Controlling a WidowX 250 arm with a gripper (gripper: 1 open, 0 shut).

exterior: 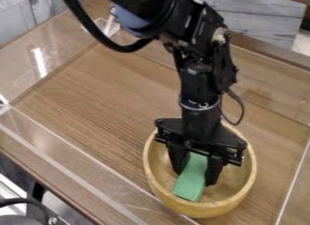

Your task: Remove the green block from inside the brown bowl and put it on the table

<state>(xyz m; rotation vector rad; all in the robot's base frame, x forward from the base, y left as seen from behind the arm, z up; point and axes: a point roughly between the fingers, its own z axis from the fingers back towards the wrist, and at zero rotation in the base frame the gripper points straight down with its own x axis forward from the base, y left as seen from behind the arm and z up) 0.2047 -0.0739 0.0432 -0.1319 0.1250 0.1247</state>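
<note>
a black robot arm (200,70) built of chunky matte segments, with a blue section near its upper end at the top of the frame. a thin black cable loops from the upper arm across to the forearm, and another short cable curves beside the wrist. a pale band rings the wrist above the black gripper (200,170), whose wide crossbar carries two dark, downward-pointing fingers (180,162).
</note>
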